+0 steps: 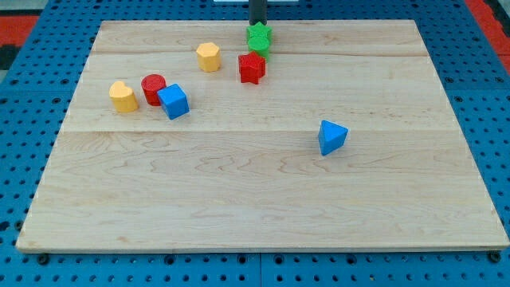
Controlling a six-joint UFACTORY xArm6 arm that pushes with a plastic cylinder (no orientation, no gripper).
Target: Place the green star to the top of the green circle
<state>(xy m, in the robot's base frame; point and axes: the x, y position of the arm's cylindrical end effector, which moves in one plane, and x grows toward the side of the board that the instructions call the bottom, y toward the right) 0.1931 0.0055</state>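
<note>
The green star [259, 37] sits near the board's top edge, a little right of the middle. Just below it a small patch of lighter green [260, 54] shows between it and the red star [252, 68]; this is the green circle, mostly in view. My dark rod comes down from the view's top, and my tip [259, 25] is right at the upper side of the green star, touching it or nearly so.
A yellow hexagon [208, 57] lies left of the red star. Further left are a yellow block [123, 96], a red circle [153, 85] and a blue cube [173, 101], close together. A blue triangle [331, 137] lies at the right. The wooden board [239, 215] rests on a blue pegboard.
</note>
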